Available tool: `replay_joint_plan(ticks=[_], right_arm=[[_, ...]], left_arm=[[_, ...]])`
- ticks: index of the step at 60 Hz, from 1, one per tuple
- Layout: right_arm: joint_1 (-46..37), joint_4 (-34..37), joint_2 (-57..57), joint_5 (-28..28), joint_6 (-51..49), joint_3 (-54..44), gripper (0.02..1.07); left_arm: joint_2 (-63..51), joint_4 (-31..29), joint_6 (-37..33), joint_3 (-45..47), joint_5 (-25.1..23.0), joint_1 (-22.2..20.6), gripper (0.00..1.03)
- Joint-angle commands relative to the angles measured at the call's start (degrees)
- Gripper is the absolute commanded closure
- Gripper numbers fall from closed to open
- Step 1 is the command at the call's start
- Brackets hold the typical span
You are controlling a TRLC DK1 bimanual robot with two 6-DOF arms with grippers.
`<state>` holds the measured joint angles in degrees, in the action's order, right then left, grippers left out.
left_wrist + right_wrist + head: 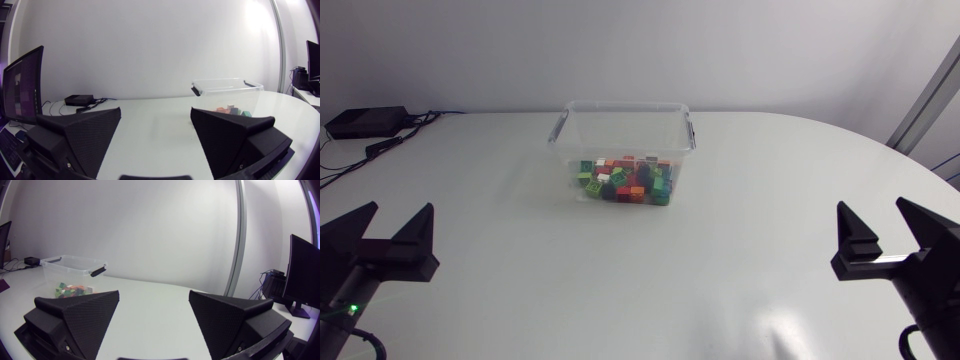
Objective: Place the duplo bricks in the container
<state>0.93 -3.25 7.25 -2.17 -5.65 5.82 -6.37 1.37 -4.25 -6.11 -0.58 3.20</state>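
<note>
A clear plastic container (623, 116) stands at the far middle of the white table, with several duplo bricks (623, 181) in red, green, orange and white heaped inside it. No loose brick shows on the table. My left gripper (382, 232) is moving, open, above the near left edge, nothing between its fingers. Above the near right edge my right gripper (890, 236) is likewise open and holds nothing. The left wrist view has its gripper (156, 131) wide apart with the container (227, 90) ahead to one side. From the right wrist, the gripper (154, 311) frames bare table, the container (72, 269) off to its side.
A black box (365, 121) with cables (390, 143) lies at the table's far left corner. The table's curved edge (880, 150) runs along the far right.
</note>
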Motion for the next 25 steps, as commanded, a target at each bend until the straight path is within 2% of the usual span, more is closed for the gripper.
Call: replay_joint_plan(ticks=[1,10,25], right_arm=[[-0.58,1.29,-2.59,0.85,3.03,-2.72,0.07],[-0.93,3.23,-7.20,2.16,5.63,-5.80,0.07],[-0.93,3.25,-7.25,2.17,5.65,-5.82,0.07]], left_arm=[[2.33,-0.45,2.50,2.85,0.38,-1.20,0.07],[6.34,-1.36,4.24,6.08,0.58,-3.18,0.07],[6.37,-1.37,4.25,6.11,0.58,-3.20,0.07]])
